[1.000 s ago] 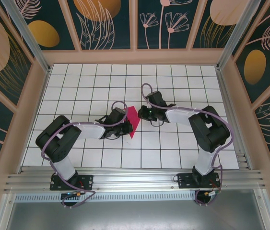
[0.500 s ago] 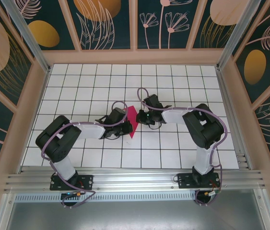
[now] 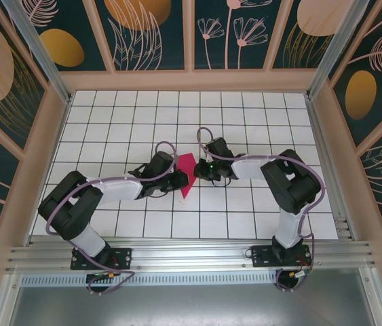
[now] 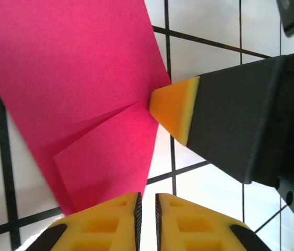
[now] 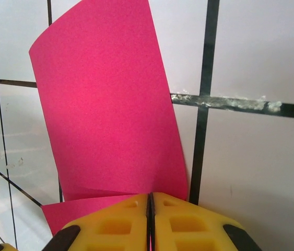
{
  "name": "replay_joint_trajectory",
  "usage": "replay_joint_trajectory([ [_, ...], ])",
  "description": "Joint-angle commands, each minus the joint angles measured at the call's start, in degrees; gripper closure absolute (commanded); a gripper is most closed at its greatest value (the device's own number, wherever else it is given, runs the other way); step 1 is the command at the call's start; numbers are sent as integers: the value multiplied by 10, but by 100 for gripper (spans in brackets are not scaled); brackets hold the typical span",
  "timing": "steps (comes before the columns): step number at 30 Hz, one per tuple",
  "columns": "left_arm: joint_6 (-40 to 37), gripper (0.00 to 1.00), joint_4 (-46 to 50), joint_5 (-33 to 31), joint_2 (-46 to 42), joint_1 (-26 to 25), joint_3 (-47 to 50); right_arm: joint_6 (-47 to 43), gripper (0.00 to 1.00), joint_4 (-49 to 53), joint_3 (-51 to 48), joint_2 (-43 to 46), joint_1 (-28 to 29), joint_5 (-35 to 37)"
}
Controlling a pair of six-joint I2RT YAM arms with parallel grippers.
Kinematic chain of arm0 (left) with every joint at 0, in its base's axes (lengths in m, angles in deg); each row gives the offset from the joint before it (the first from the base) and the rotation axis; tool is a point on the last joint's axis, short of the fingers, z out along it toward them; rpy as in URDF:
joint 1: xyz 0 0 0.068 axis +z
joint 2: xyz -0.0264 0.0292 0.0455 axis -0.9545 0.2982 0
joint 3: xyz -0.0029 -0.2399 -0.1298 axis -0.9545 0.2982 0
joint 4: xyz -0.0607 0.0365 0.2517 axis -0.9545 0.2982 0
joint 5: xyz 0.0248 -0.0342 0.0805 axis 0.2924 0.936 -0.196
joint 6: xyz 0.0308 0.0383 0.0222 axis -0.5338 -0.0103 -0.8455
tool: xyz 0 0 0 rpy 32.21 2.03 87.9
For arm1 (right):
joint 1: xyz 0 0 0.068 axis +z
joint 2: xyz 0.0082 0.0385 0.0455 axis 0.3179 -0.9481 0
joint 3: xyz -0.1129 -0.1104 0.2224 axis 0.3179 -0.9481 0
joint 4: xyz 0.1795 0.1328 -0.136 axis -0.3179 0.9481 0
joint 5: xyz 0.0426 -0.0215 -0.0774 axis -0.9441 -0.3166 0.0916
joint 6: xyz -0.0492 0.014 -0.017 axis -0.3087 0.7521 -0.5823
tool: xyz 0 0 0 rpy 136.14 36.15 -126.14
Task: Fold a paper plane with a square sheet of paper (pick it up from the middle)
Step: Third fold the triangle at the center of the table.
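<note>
Square sheet of paper [image 3: 188,173], magenta-pink and already partly folded, lies near the middle of the white tiled surface [image 3: 245,115]. From above it reads as a narrow wedge, broad toward 12 o'clock and tapering to a point toward 6 o'clock. My left tool [image 3: 177,180] reaches it from 8 o'clock and my right tool [image 3: 202,168] from 3 o'clock, so the two bracket the sheet from opposite sides. In the left wrist view a diagonal crease crosses the paper with a folded flap below it, and the tip of my right tool touches the paper's edge just where that crease ends. I judge it sits there to pin the fold so the flap cannot spring back. My right fingers are nearly closed, with a small gap; whether a layer is caught between them I cannot tell. My left fingertips [image 4: 110,214] stand at the paper's lower point, nearly together with a thin slit between, and do not grip it. Whether they touch the paper there and anchor it against sliding I cannot tell. In the right wrist view the far part of the paper curls up off the surface, as nothing pins it.
</note>
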Motion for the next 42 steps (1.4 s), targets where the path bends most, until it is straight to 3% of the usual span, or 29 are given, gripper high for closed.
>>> replay_joint_trajectory([
  [1, 12, 82, -16, 25, 10, 1, 2, 12, 90, 11, -13, 11, 7, -4],
  [10, -14, 82, 54, -8, 43, -20, -34, 20, 90, 19, -10, -1, 8, 6],
  [25, -24, 84, 71, -9, 79, -28, -45, 20, 90, 19, -13, -9, 8, 9],
  [42, -9, 85, 87, -12, 7, -45, 31, 27, 90, 15, -15, -24, 8, 12],
])
